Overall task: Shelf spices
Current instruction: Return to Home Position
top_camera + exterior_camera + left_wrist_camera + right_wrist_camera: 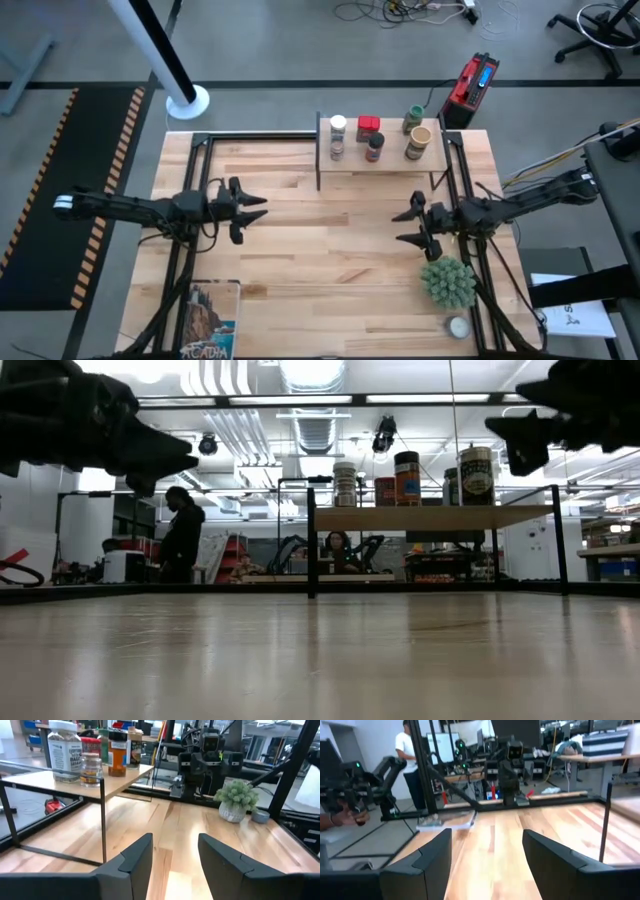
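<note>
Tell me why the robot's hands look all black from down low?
Low view: bright ceiling lights shine behind the left gripper and right gripper, so both show as dark shapes. Left wrist view: glare on the table.

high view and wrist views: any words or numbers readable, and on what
"ACADIA": on the book at the table's edge, on the left arm's side.
Labels on the spices on the shelf: print shows, too blurred to read.
Screen of the red box beyond the table: too small to read.
</note>
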